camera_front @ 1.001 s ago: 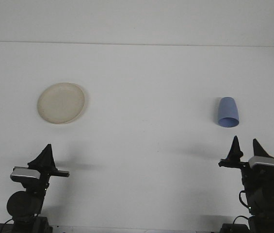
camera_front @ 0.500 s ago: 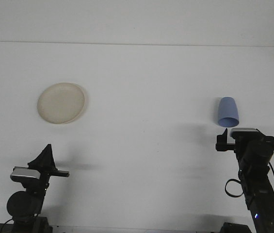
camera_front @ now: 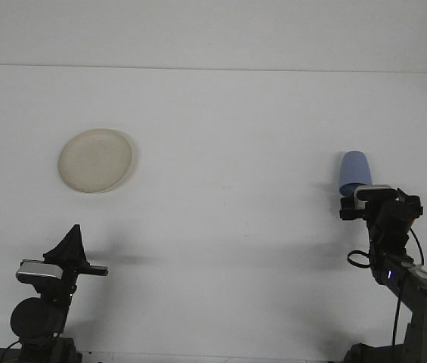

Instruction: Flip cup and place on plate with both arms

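- White tabletop (camera_front: 221, 249) fills the front view, pale wall behind; only one view to go on.
- Small blue plastic cup (camera_front: 354, 172) sits far right, narrower closed end pointing away from the robot, lower part hidden behind the right gripper (camera_front: 358, 201). Can't tell for sure if it's lying down or standing mouth-down.
- Right gripper is at the cup's near end, apparently just touching or overlapping it. Fingers partly hidden by the wrist housing, but open.
- Left gripper (camera_front: 72, 240) is parked low at the left, fingers pressed together in a point, holding nothing.
- Round cream-coloured plate (camera_front: 95, 160) lies far left, well apart from the cup, nothing on it.
- Key relation: cup lies straight ahead of the right gripper, long axis roughly along the approach; right arm is much nearer, left arm nearer the plate. Likely a right-arm pick, then a transfer leftward.
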### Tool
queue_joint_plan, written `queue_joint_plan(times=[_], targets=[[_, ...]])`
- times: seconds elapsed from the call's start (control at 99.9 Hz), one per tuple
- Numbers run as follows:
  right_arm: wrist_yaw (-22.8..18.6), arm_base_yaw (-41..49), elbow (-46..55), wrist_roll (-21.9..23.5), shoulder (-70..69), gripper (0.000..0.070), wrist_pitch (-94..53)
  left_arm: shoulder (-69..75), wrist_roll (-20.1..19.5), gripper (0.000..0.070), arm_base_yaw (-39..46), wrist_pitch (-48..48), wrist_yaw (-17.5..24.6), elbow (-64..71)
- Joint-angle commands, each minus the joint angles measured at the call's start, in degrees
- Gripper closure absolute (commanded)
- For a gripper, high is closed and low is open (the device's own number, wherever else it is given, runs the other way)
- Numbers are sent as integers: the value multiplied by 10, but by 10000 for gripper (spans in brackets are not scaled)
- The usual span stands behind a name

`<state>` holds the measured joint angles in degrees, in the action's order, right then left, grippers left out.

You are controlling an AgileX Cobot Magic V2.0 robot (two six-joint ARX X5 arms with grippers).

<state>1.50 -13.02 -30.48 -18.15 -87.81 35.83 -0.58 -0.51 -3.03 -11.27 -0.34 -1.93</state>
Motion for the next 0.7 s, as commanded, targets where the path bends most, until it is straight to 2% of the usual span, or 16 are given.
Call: queue_joint_plan(times=[0.0,0.29,0.42,0.69], targets=[[-7,-5,-8,-16,-38,7,46,0,1,686,0,-8,-3,11],[-22,-16,-70,-11,-139,9,87,0,1,686,0,-8,-3,11],[-24,-16,-84,-11,-148,59,88,0,1,686,0,-8,-3,11],[-33,-17,-99,-11,-148,60,106,0,1,686,0,-8,-3,11]])
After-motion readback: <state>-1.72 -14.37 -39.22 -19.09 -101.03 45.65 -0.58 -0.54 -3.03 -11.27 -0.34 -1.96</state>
